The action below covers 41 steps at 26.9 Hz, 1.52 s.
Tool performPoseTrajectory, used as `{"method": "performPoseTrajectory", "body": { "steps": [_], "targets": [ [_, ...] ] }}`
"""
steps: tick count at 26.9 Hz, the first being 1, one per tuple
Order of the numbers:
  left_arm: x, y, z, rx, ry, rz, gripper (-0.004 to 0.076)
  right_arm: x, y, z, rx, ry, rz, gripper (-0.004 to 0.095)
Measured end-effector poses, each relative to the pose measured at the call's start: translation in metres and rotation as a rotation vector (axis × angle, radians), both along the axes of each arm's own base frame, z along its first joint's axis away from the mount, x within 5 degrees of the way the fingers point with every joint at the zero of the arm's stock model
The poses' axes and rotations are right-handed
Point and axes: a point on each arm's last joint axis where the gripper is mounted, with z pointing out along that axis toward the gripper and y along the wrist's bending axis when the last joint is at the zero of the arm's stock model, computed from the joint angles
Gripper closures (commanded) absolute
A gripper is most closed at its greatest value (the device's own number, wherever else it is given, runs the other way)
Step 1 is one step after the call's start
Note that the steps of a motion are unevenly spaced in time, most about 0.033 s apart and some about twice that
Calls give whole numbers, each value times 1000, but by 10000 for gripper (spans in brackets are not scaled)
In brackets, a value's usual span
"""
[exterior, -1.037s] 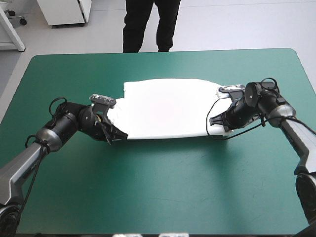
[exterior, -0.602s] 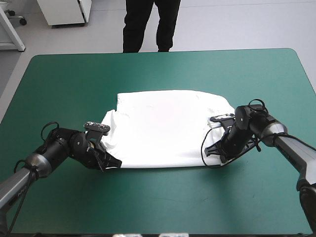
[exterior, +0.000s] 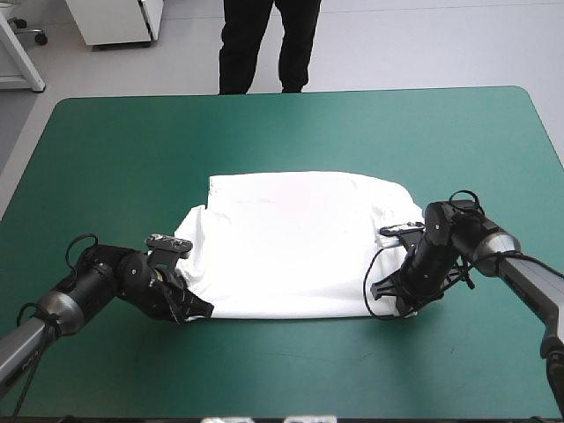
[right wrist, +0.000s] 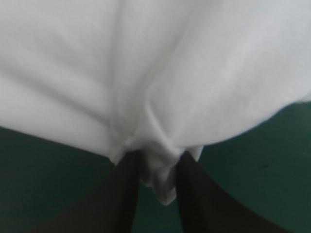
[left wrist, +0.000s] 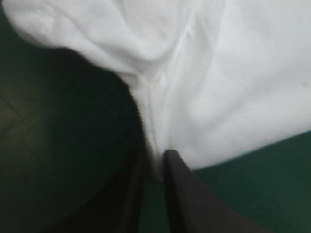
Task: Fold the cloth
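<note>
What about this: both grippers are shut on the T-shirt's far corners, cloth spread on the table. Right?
No: the left gripper and right gripper are letting go of the T-shirt at its near corners, not the far ones, as the high view shows. The rest holds.

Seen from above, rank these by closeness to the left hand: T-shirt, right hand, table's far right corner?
1. T-shirt, between the left hand's opening fingers.
2. Right hand, across the shirt, at its right side.
3. Table's far right corner, well beyond.
</note>
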Motion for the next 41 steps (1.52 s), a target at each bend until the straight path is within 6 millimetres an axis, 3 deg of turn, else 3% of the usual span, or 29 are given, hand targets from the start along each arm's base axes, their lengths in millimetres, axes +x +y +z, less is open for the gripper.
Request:
{"method": "performPoseTrajectory", "body": {
  "steps": [1,3,5,10,14,21,32,35,41],
  "targets": [
    [-1,0,1,4,11,-3,290,0,0,2,-2,4,3,312],
    [-1,0,7,10,33,-11,168,3,0,17,-2,-20,15,273],
    [3,0,27,21,16,-5,153,6,-2,44,-15,-103,18,273],
    [31,7,117,88,-283,65,153,14,-25,127,-168,-469,-93,273],
    [48,13,136,155,-366,91,153,16,-30,151,-194,-568,-121,273],
    [96,30,90,169,-209,179,157,16,-31,156,-200,-577,-125,273],
    [141,21,6,141,7,168,178,15,-31,156,-202,-571,-124,273],
    [146,19,-9,136,44,168,237,15,-32,155,-204,-567,-124,273],
    [150,16,-13,116,63,162,428,15,-32,155,-205,-565,-124,273]
  ]
}}
